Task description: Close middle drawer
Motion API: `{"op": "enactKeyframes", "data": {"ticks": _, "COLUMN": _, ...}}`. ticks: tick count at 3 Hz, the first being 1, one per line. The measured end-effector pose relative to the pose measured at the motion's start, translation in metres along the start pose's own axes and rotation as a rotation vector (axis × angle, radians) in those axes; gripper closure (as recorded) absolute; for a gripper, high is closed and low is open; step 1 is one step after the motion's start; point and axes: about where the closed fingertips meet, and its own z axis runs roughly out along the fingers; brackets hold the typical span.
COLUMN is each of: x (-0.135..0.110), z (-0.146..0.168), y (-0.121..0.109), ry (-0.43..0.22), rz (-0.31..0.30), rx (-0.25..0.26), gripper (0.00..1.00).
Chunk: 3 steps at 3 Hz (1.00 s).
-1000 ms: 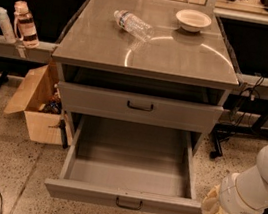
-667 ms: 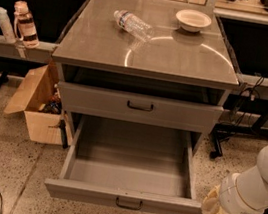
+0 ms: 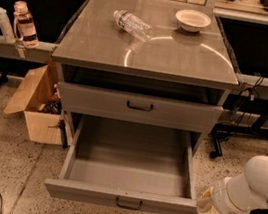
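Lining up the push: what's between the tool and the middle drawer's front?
Nothing, in the camera view: the tool sits at the right end of the front of the open middle drawer; contact unclear.

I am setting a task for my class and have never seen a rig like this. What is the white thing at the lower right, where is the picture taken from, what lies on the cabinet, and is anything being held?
The white rounded arm belongs to a mobile robot. Its pale tip is the claw, its grasping part, which sits low beside the right front corner of the wide grey metal drawer. That drawer is pulled out and looks empty. There is one camera view, looking down at the front of the grey cabinet; where the camera is mounted is not known. A clear plastic bottle lies on its side on top, and a shallow white bowl stands near the back right. Nothing can be seen held in the claw.
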Motion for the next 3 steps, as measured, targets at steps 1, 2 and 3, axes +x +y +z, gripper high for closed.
{"op": "enactKeyframes", "data": {"ticks": 1, "x": 0.000, "z": 0.000, "y": 0.000, "ry": 0.000, "rz": 0.000, "rx": 0.000, "gripper": 1.00}}
{"op": "enactKeyframes", "data": {"ticks": 2, "x": 0.004, "z": 0.010, "y": 0.001, "ry": -0.015, "rz": 0.009, "rx": -0.009, "gripper": 1.00}}
{"op": "enactKeyframes", "data": {"ticks": 3, "x": 0.024, "z": 0.036, "y": 0.000, "ry": -0.048, "rz": 0.060, "rx": -0.036, "gripper": 1.00}}
